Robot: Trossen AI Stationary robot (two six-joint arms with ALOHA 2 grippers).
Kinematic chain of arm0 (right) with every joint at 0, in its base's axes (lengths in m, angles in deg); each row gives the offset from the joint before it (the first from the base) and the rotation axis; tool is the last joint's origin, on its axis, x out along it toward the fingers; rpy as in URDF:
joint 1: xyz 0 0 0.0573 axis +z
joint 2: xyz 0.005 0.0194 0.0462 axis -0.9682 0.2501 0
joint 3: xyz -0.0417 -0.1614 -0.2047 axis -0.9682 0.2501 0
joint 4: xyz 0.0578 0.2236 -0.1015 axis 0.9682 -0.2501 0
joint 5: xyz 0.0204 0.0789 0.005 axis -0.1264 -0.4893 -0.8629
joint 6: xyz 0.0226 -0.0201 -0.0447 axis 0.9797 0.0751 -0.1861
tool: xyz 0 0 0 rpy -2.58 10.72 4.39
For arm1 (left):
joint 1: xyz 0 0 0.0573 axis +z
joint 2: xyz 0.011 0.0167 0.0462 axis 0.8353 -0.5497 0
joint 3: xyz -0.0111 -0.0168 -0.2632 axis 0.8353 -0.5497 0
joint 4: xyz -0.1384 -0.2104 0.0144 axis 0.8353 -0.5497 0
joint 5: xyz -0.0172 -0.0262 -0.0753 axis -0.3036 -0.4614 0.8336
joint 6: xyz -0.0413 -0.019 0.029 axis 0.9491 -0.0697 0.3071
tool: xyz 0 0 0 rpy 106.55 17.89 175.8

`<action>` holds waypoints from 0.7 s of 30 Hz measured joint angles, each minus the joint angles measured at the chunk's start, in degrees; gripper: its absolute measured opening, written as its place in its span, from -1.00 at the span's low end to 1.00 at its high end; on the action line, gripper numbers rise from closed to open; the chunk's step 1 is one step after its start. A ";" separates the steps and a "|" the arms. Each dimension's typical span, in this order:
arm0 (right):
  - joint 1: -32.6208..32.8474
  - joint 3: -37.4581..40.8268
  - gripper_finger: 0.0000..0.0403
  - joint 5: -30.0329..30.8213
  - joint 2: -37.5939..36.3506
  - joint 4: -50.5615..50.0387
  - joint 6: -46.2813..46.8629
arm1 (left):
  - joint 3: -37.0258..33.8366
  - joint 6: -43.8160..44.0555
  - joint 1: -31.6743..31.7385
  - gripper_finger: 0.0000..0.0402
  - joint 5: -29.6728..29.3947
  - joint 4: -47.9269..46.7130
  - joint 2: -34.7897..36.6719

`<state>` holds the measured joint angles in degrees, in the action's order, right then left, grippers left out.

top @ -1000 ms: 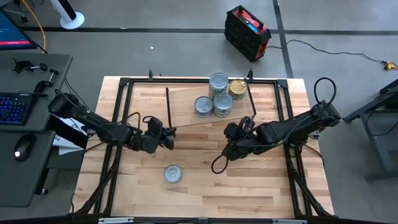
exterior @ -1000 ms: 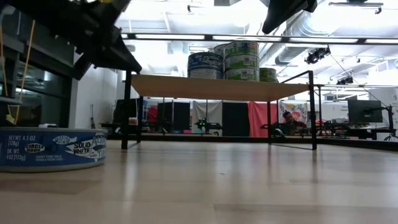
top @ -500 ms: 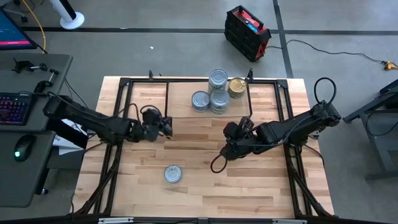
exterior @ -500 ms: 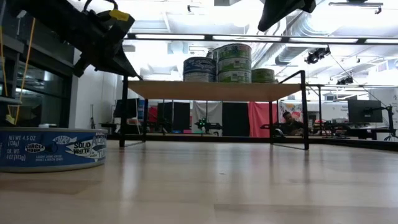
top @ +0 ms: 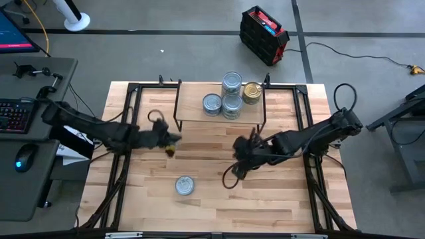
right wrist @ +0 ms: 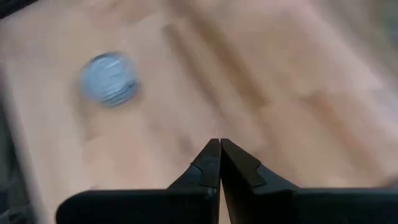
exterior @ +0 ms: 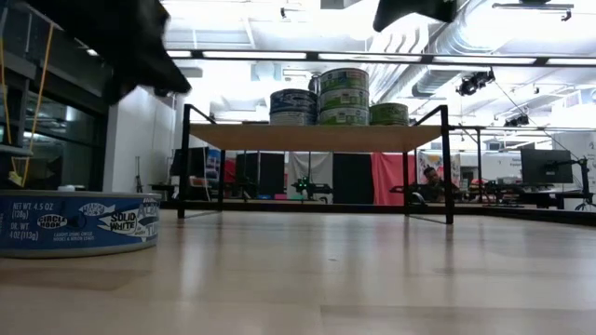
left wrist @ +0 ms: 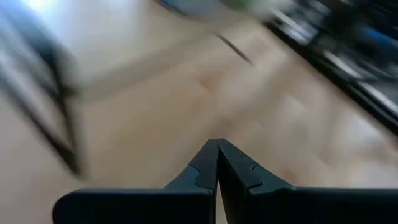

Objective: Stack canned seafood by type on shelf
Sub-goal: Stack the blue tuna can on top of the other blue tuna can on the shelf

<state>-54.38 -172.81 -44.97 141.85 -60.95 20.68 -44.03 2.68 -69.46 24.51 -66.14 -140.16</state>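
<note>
The shelf [top: 199, 118] stands on its wire legs at the far middle of the table. On it rest three silver-lidded tins [top: 211, 104] and a gold tin [top: 252, 93]; in the low view the middle tins [exterior: 343, 93] stand three high. One blue-sided tin [top: 184, 185] lies alone toward the near edge and also shows in the low view [exterior: 74, 221] and the right wrist view [right wrist: 111, 86]. My left gripper [top: 171, 141] hovers shut left of the shelf's near corner [left wrist: 217, 143]. My right gripper [top: 238, 155] hovers shut over bare table in front of the shelf [right wrist: 219, 142].
Black frame rails [top: 126, 133] run along the table's left and right sides. A desk with a keyboard [top: 16, 113] stands beside the left edge. Bare wood [top: 265, 199] stretches from the shelf to the near edge, around the lone tin.
The shelf with its tins has slid toward the far edge and turned from askew to square with the table. My left gripper has risen and drawn back toward the left edge, away from the shelf's near left leg. My right gripper has tipped a little, staying about where it was.
</note>
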 joint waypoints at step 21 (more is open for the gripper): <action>-5.54 0.02 -1.00 -37.19 28.84 42.01 -16.73 | 2.53 8.15 -33.79 -1.00 -0.66 8.36 -26.82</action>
<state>-59.92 -172.79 -82.17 170.69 -18.94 3.95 -41.50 10.83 -103.25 23.85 -57.78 -166.99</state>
